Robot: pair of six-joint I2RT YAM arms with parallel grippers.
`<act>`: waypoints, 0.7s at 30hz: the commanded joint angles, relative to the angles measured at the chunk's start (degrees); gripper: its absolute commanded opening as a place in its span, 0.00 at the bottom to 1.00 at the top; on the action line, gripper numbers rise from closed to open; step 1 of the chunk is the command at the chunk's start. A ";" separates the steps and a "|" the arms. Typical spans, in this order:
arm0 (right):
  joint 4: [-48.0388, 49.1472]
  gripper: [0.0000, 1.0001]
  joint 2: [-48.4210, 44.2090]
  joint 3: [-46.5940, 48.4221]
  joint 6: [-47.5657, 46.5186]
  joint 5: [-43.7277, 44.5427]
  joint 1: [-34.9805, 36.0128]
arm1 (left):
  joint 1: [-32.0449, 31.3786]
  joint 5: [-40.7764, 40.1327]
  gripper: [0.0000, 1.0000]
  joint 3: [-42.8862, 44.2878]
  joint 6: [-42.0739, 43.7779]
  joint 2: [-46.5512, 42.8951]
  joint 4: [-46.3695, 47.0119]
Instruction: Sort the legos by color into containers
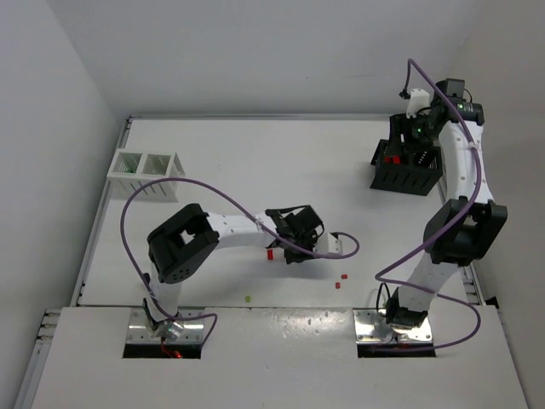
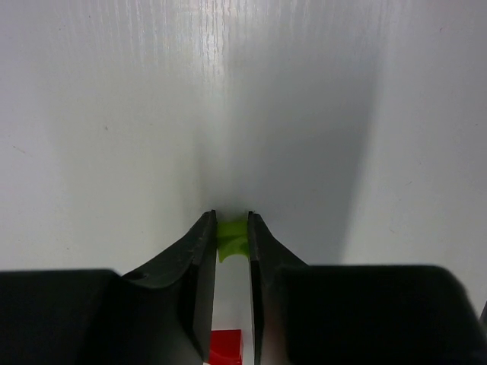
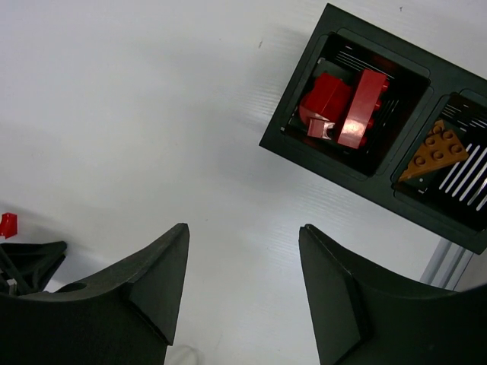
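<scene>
My left gripper (image 2: 230, 217) is shut on a small yellow-green lego (image 2: 232, 239), pinched between its fingertips just over the white table. A red lego (image 2: 225, 348) lies on the table under the fingers, and from above the same red lego (image 1: 270, 253) sits beside the left gripper (image 1: 296, 249) at mid table. My right gripper (image 3: 243, 228) hangs open and empty near the black container (image 3: 335, 167). That container holds red legos (image 3: 342, 106) in one compartment and an orange-tan piece (image 3: 434, 150) in the other. The white container (image 1: 149, 189) stands at the far left.
Two tiny red bits (image 1: 341, 280) and a yellow-green bit (image 1: 248, 298) lie loose near the front of the table. The black container (image 1: 400, 183) sits at the far right under the right arm. A purple cable (image 1: 341, 247) runs along the left arm to its gripper.
</scene>
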 commanded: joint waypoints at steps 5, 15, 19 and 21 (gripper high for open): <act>0.20 0.60 -2.21 -0.51 -0.44 -2.18 0.15 | 2.94 -0.76 0.03 -0.34 -0.32 -4.90 -5.87; 2.83 0.59 -3.88 -8.85 0.09 -6.04 2.43 | 24.38 5.32 0.00 12.33 -4.63 -19.05 -15.73; 2.83 0.59 -3.88 -13.51 0.09 -7.88 6.37 | 35.97 5.32 0.00 13.66 -5.86 -23.10 -19.24; 4.58 0.59 -4.41 -16.76 0.09 -8.50 8.57 | 43.71 6.03 0.00 14.27 -5.86 -23.81 -20.47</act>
